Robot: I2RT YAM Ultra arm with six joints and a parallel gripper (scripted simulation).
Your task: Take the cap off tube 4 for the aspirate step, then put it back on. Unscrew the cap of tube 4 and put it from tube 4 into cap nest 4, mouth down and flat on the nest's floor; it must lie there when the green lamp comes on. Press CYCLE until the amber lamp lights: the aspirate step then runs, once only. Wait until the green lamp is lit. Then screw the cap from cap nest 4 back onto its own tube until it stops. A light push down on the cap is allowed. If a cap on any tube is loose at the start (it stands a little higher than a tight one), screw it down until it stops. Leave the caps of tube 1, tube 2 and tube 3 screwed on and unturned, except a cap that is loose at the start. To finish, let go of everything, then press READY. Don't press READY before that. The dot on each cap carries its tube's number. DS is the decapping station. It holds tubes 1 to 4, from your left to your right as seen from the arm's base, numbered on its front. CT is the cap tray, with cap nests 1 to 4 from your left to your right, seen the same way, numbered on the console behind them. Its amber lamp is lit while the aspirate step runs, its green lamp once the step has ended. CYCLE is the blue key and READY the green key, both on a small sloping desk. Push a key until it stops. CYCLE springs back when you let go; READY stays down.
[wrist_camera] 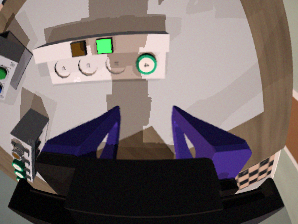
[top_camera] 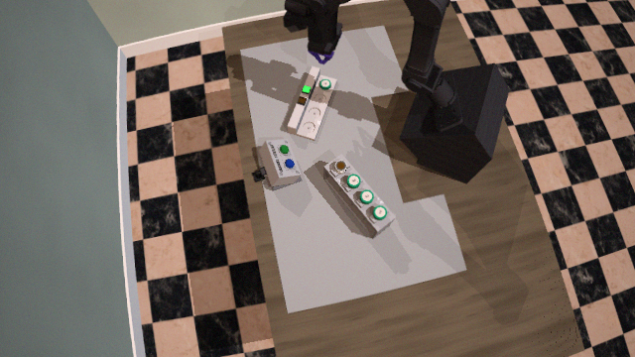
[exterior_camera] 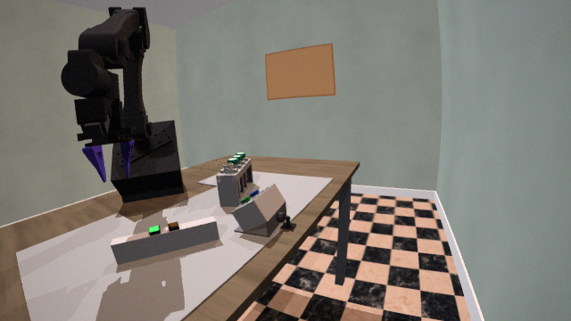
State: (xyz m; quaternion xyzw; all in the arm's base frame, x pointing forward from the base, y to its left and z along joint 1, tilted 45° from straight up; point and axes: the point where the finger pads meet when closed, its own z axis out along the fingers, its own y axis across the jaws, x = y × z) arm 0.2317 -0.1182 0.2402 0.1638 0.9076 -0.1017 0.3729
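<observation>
The cap tray [top_camera: 312, 106] lies on the grey mat, and its green lamp [top_camera: 307, 89] is lit while the amber lamp [top_camera: 301, 101] beside it is dark. The green-rimmed cap of tube 4 [top_camera: 324, 83] lies in the end nest, and it also shows in the wrist view [wrist_camera: 147, 64]. Tube 4 [top_camera: 340, 166] stands open at the near end of the decapping station [top_camera: 360, 195]; the other three tubes carry caps. My gripper [top_camera: 321, 57] hovers well above the tray's cap end, its fingers partly apart with nothing between them.
The sloping key desk [top_camera: 280, 164] stands left of the station, with the green key [top_camera: 284, 149] and the blue key [top_camera: 290, 164]. The arm's black base [top_camera: 453, 124] stands at the right. The table's edge runs close behind the desk [exterior_camera: 260, 214].
</observation>
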